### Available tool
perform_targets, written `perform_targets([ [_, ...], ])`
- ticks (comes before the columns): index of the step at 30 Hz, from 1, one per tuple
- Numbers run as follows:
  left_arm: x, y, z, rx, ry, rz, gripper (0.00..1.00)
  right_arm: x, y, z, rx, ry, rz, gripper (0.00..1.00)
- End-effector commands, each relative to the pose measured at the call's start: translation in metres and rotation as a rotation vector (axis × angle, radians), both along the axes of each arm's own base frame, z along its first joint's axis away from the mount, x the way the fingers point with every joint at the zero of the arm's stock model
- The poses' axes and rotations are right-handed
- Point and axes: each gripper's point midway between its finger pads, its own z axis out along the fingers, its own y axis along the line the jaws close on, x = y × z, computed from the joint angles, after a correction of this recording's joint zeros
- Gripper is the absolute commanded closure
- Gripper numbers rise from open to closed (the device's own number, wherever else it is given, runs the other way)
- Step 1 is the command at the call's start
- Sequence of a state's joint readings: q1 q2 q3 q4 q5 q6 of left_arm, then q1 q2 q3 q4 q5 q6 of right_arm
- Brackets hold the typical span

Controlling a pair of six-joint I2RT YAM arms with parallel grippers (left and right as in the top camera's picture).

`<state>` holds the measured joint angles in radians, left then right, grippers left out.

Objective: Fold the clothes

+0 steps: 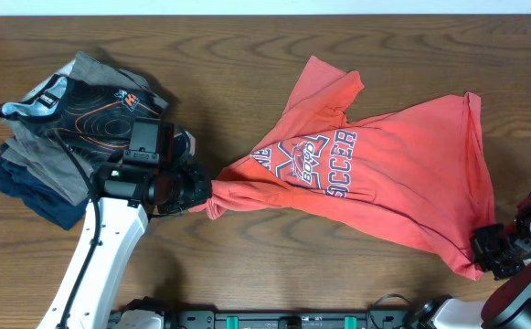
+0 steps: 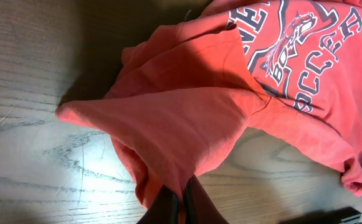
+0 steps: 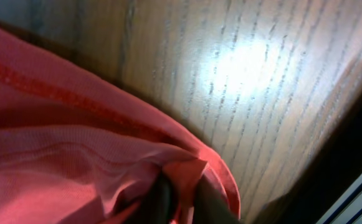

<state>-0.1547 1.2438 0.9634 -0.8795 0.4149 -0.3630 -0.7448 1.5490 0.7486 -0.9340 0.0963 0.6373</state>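
Pinching T-shirt [image 1: 384, 174] ends: left pincer [image 1: 208, 194], right pincer [image 1: 478, 245].

Dark wooden table [image 1: 247, 37] under coral T-shirt [image 1: 402, 174] and pile of folded garments [image 1: 32, 153]

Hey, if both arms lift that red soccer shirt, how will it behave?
Probably floppy: the red T-shirt bunches into folds where the left tool pinches it. Likely light: the cloth looks thin at the right tool. It may sag between them.

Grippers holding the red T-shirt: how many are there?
2. The left gripper pinches the T-shirt at its bunched end, mid-table; the right gripper pinches its lower right corner. Neither grip is hidden.
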Motion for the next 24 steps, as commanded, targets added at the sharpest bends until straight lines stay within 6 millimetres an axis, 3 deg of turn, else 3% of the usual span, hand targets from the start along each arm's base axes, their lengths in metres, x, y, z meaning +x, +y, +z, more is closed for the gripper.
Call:
perform_targets([
  [1, -0.001, 0.001, -0.001, 0.005, 0.005, 0.002, 0.94, -0.003, 0.000, -0.001, -0.002, 0.005, -0.011, 0.98],
  [6, -0.001, 0.001, -0.001, 0.005, 0.005, 0.002, 0.94, 0.004, 0.003, 0.000, 0.031, -0.031, 0.018, 0.99],
  [10, 0.000, 0.000, -0.001, 0.012, -0.012, -0.026, 0.94, 0.045, 0.018, 0.013, 0.166, -0.238, 0.129, 0.99],
  [15, 0.007, 0.002, 0.006, 0.060, -0.099, -0.143, 0.94, 0.099, 0.020, 0.066, 0.254, -0.484, 0.265, 0.99],
  [20, 0.018, 0.003, 0.016, 0.067, -0.153, -0.138, 0.94, 0.127, 0.015, 0.133, 0.235, -0.595, 0.447, 0.99],
  [24, 0.033, 0.002, 0.044, 0.071, -0.270, -0.150, 0.94, 0.143, 0.016, 0.190, 0.174, -0.724, 0.573, 0.99],
])
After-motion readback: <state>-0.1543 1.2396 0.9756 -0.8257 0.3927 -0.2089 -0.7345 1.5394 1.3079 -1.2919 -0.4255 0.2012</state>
